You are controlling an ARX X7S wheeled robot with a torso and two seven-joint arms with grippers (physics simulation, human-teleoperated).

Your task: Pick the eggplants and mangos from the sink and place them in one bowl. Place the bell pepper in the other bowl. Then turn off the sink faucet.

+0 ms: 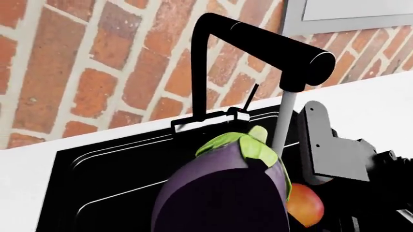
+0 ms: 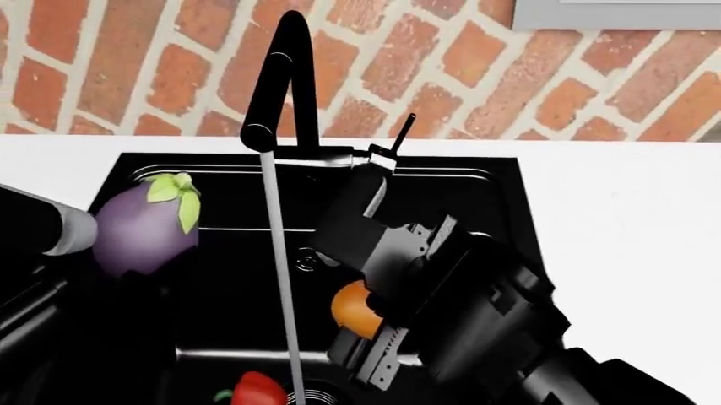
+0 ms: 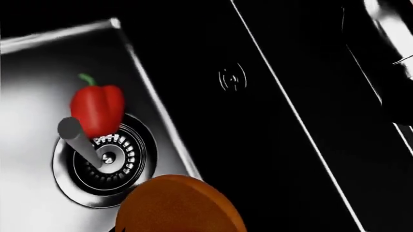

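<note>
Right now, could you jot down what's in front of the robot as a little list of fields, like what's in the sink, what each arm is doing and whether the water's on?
sink: black sink set in a white counter
water: running, a thin stream falls from the faucet toward the drain
left tool: carries the eggplant raised above the sink's left side; its fingers are hidden
right tool: down inside the sink beside the mango; grip cannot be judged
bell pepper: red, lying next to the drain
bowls: none in view
</note>
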